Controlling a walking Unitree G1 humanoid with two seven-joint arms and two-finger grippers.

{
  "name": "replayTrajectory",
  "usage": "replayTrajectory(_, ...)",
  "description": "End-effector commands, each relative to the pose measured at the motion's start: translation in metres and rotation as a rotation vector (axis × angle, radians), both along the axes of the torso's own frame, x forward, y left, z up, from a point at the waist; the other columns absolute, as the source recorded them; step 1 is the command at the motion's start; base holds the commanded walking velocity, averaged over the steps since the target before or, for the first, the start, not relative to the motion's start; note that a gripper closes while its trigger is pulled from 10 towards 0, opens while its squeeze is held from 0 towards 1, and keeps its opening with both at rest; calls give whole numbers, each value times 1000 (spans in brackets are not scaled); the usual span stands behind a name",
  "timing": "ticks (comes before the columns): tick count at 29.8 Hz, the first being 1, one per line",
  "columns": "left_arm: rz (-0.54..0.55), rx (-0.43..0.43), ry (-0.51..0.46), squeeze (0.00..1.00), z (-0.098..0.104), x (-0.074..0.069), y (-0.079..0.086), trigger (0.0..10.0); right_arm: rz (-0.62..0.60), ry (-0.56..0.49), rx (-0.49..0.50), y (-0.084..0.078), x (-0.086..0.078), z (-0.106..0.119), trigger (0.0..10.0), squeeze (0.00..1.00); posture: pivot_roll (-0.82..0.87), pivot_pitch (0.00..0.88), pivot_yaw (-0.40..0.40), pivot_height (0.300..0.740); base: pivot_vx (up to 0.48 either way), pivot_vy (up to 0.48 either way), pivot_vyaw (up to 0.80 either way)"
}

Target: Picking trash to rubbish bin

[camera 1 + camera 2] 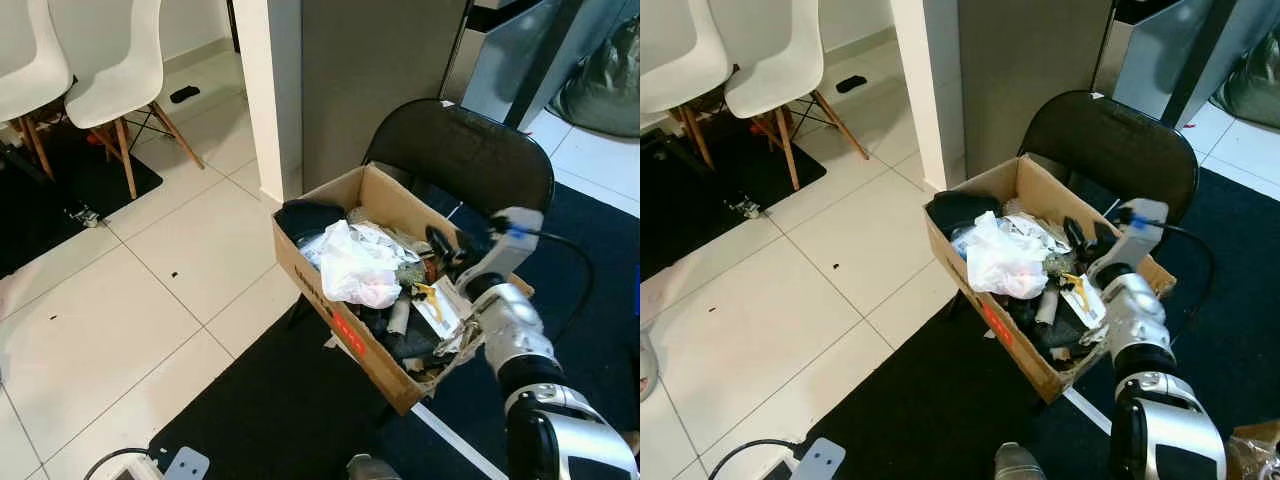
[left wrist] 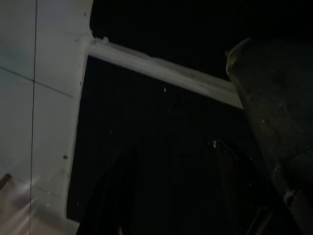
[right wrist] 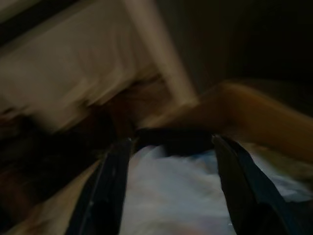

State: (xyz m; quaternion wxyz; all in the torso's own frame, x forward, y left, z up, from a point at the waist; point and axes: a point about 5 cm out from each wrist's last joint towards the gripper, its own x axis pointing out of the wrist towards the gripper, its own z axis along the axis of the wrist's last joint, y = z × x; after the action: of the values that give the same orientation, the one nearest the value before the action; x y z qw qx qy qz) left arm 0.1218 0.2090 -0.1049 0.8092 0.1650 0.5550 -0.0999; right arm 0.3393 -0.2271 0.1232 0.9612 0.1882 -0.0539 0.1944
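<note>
- You see a white tiled floor (image 1: 150, 290) with a dark rug (image 1: 290, 400) over it;
- two white chairs (image 1: 110, 60) at the far left;
- a white pillar (image 1: 270, 90) behind a black chair (image 1: 470, 150).

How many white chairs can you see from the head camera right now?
2: one white chair at the far left edge, cut off by the frame, the other white chair just beside it on the black mat.

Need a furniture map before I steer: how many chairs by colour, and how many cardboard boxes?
White chairs: 2
Black chairs: 1
Cardboard boxes: 1
Total: 4
</note>
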Motion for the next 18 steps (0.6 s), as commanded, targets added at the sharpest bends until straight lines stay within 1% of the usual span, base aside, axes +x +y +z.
replayTrajectory(1, -9, 11, 32, 0, -2, -10, 2, 10000, 184, -39, 27, 15, -13, -4, 10000, 0, -31, 119, 53, 740, 0, 0, 0)
replayTrajectory(2, -9, 11, 32, 0, -2, -10, 2, 10000, 184, -39, 27, 15, -13, -4, 10000, 0, -31, 119, 53, 740, 0, 0, 0)
replayTrajectory(3, -8, 12, 34, 0, -3, -10, 3, 10000, 195, -49, 10, 17, -17, -5, 10000, 0, -31, 119, 53, 740, 0, 0, 0)
replayTrajectory(5, -8, 12, 34, 0, -3, -10, 3, 10000, 187, -45, 9, 17, -17, -6, 10000, 0, -31, 119, 53, 740, 0, 0, 0)
replayTrajectory(6, -9, 12, 35, 0, -2, -10, 3, 10000, 198, -26, 35, 18, -18, -9, 10000, 0, -33, 123, 56, 740, 0, 0, 0)
replayTrajectory(8, -10, 13, 35, 0, -2, -10, 4, 10000, 221, -22, 55, 19, -20, -10, 10000, 0, -33, 123, 56, 740, 0, 0, 0)
replayTrajectory(10, -14, 12, 35, 0, -2, -10, 3, 10000, 263, -24, 69, 20, -24, -12, 10000, 0, -33, 123, 56, 740, 0, 0, 784)
replayTrajectory(13, -15, 11, 34, 0, -2, -10, 3, 10000, 282, -8, 65, 17, -28, -15, 10000, 0, -33, 123, 56, 740, 0, 0, 773)
replayTrajectory(14, -15, 11, 34, 0, -2, -10, 3, 10000, 330, 27, 49, 16, -34, -22, 10000, 0, -33, 123, 56, 740, 0, 0, 744)
replayTrajectory(15, -15, 11, 34, 0, -2, -10, 3, 10000, 330, 27, 49, 16, -34, -22, 10000, 0, -33, 123, 56, 740, 0, 0, 744)
replayTrajectory(16, -16, 12, 34, 0, -2, -10, 3, 10000, 368, 46, 45, 17, -39, -24, 10000, 0, -33, 123, 56, 740, 0, 0, 744)
replayTrajectory(17, -15, 12, 35, 0, -2, -10, 3, 10000, 417, 82, 25, 14, -48, -30, 10000, 0, -33, 123, 56, 740, 0, 0, 712)
replayTrajectory(18, -15, 12, 35, 0, -2, -10, 3, 10000, 417, 82, 25, 14, -48, -30, 10000, 0, -33, 123, 56, 740, 0, 0, 712)
